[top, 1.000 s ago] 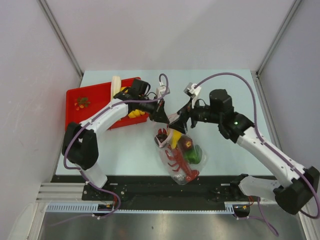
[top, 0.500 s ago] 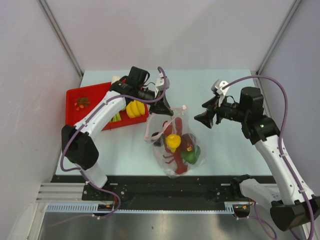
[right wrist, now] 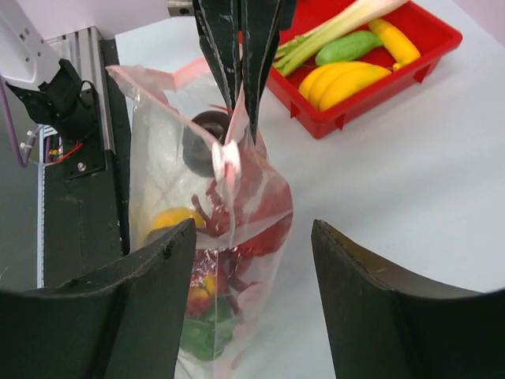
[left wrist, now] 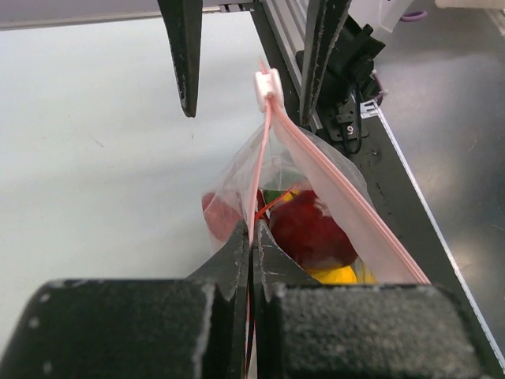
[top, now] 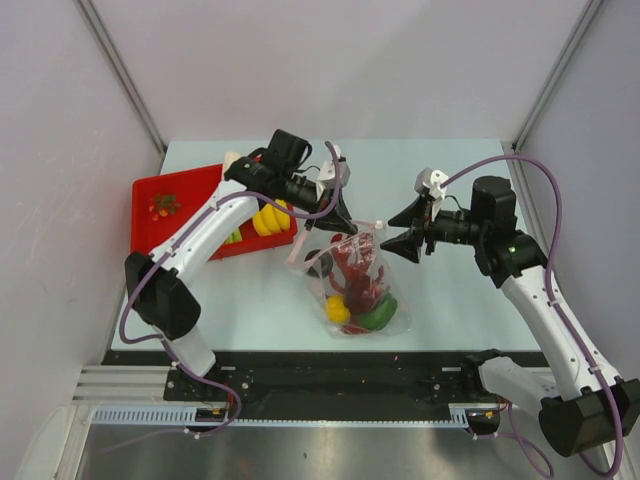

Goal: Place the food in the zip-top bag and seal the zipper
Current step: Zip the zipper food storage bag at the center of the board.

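The clear zip-top bag (top: 356,283) hangs upright over the table. It holds a red lobster (top: 352,270), a yellow pear (top: 338,311), a green bell pepper (top: 377,316) and a dark round fruit (right wrist: 207,133). My left gripper (top: 338,221) is shut on the pinkish-red zipper strip (left wrist: 335,170) at the bag's mouth, as the left wrist view (left wrist: 253,237) shows. A white slider (left wrist: 267,84) sits at the strip's far end. My right gripper (top: 393,233) is open and empty, just right of the bag and apart from it; the right wrist view (right wrist: 252,229) shows it too.
A red tray (top: 170,190) at the back left holds yellow bananas (top: 271,218), a white-green leek (right wrist: 335,25) and a green vegetable (right wrist: 347,47). The table's near edge with a black rail (top: 300,365) lies just below the bag.
My right gripper has begun to close and drawn back to the right. My left gripper has lifted the bag upright, and the food has slid to the bottom.
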{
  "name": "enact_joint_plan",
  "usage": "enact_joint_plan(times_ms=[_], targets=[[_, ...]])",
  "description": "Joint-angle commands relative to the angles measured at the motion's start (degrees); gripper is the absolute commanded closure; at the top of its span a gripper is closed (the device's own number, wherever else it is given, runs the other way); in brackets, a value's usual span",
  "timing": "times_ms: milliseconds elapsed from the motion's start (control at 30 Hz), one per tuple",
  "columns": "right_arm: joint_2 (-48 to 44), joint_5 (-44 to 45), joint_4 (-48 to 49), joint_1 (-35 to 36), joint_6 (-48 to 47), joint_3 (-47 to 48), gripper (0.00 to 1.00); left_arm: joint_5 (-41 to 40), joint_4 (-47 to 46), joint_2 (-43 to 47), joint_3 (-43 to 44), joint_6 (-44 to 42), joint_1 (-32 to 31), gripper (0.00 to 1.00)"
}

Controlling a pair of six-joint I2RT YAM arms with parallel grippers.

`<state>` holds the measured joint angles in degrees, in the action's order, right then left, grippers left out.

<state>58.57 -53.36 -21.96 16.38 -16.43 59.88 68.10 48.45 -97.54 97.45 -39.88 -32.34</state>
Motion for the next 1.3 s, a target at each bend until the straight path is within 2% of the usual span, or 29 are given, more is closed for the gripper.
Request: enact_joint_plan(times_ms=[0, 67, 167, 333, 367, 433, 467, 500, 600, 733, 900, 933, 967, 1033, 1100, 1133, 1267], targets=[[0.3, -3.2, 4.9, 0.6, 0.9, 1.6, 0.39, 1.9, 1.6, 0.0, 3.4, -2.1, -1.8, 1.0], [0.8, -3.9, 5.1, 0.8, 1.0, 2.0, 0.43, 1.2, -0.3, 0.0, 3.2, 0.0, -2.3, 1.0], [1.3, -4.2, 5.6, 1.0, 1.2, 2.1, 0.59, 1.1, -3.1, 0.2, 2.8, 3.6, -2.6, 0.99], [0.8, -4.1, 7.0, 2.2, 1.7, 2.1, 0.68, -1.6, -5.6, 0.3, 2.4, 8.1, -3.1, 0.99], [0.6, -3.9, 7.3, 2.7, 1.7, 2.1, 0.76, -3.3, -5.7, 0.1, 2.7, 8.2, -3.6, 0.99], [0.4, -3.1, 8.0, 2.9, 2.1, 2.2, 0.86, -5.7, -5.4, 0.0, 3.4, 9.2, -5.0, 0.95], [0.4, -2.9, 8.0, 3.0, 2.4, 2.2, 0.97, -7.1, -5.5, 0.2, 3.3, 9.7, -5.4, 0.92], [0.4, -2.4, 8.3, 3.0, 2.5, 2.1, 1.0, -8.2, -8.0, 0.7, 2.7, 11.1, -5.8, 0.91], [0.1, -2.2, 8.2, 3.0, 2.1, 2.1, 1.0, -11.1, -12.9, 2.8, -1.9, 16.4, -7.3, 0.83], [-0.5, -2.4, 7.5, 3.1, 1.0, 2.0, 1.0, -16.0, -22.4, 5.6, -9.1, 21.9, -9.2, 0.8], [-1.2, -2.6, 5.9, 3.3, -1.0, 2.0, 1.0, -19.7, -24.4, 6.7, -10.9, 25.5, -9.9, 0.83], [-1.3, -2.9, 5.6, 3.2, -1.2, 2.2, 1.0, -18.6, -24.1, 7.0, -11.1, 25.6, -9.8, 0.8], [-1.4, -3.1, 5.3, 3.1, -1.8, 2.4, 1.0, -18.3, -23.5, 7.4, -11.3, 25.3, -9.5, 0.66], [-2.1, -3.2, 4.6, 2.9, -2.5, 2.3, 1.0, -16.9, -25.8, 10.2, -14.6, 27.6, -7.4, 0.52], [-2.7, -3.4, 3.5, 2.8, -3.1, 2.5, 1.0, -15.3, -29.9, 11.8, -16.8, 31.8, -4.9, 0.3], [-2.8, -3.4, 3.3, 2.8, -3.7, 2.5, 1.0, -14.6, -29.4, 13.2, -16.3, 31.5, -2.7, 0.28], [-3.5, -3.7, 3.0, 2.5, -4.1, 2.6, 1.0, -14.9, -22.5, 15.9, -11.8, 20.9, -0.2, 0.28]])
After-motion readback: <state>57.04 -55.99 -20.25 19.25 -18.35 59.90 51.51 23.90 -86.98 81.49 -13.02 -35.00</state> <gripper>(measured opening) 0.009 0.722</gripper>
